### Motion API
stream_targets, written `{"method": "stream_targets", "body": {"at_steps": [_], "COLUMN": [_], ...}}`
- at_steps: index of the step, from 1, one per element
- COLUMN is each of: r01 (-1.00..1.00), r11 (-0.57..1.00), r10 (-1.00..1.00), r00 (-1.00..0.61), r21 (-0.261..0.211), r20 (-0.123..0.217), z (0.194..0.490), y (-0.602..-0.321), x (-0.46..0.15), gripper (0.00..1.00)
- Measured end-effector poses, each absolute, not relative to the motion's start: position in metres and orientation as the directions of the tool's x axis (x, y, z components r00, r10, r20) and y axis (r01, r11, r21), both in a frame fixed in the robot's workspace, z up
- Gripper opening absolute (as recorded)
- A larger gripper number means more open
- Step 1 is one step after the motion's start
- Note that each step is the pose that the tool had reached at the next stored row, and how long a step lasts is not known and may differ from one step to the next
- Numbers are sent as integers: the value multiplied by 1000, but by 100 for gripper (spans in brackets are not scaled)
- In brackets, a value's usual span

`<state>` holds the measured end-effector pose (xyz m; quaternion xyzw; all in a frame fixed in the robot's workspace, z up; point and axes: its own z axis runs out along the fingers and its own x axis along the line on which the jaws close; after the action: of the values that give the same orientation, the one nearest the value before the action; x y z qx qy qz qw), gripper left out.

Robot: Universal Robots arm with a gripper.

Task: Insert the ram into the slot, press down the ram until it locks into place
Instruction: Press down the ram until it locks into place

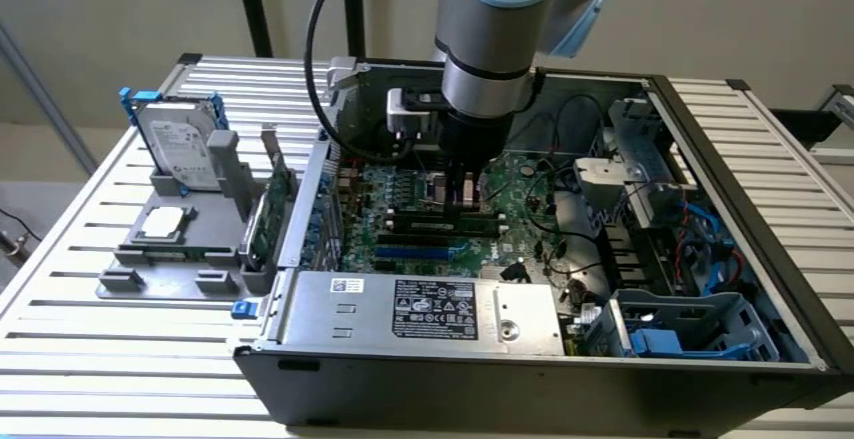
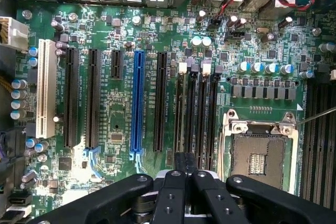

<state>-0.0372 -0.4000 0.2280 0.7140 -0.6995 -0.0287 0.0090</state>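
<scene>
Arm is down inside the open PC case [image 1: 747,259], which sits on the slatted bench [image 1: 80,259] toward its right side in the exterior view. Pincer [image 2: 186,167] hovers low over the motherboard [image 2: 115,114], right above the bank of black RAM slots.

Slot [image 2: 189,114] is one of several parallel black sockets with white end clips, between the blue socket [image 2: 138,103] and the metal CPU socket [image 2: 260,150].

Ram [image 1: 430,223] looks like the green stick lying along the sockets just below the pincer in the exterior view. Hard to say whether it is seated or only resting on top. In the wrist view no stick stands clear of the fingers [image 2: 176,182]. They sit close together over the slots, but they clamp nothing.

My read: the step is pressing down. To do it well, stay centred along the slot, keep the stick upright, and push evenly so both end clips snap in. Off-centre force could tilt it or load the board.

Spare drive [image 1: 180,144] and parts tray [image 1: 160,249] sit at the bench's left edge in the exterior view, well apart.
</scene>
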Motion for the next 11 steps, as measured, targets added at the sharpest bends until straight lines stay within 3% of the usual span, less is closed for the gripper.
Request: {"method": "stream_targets", "body": {"at_steps": [4,11], "r01": [-998,-998], "r11": [-21,-21], "r10": [-999,-999], "r00": [19,19], "r21": [53,53], "r20": [-28,-30], "z": [224,254], "y": [-400,-401], "x": [-37,-36], "gripper": [11,11]}}
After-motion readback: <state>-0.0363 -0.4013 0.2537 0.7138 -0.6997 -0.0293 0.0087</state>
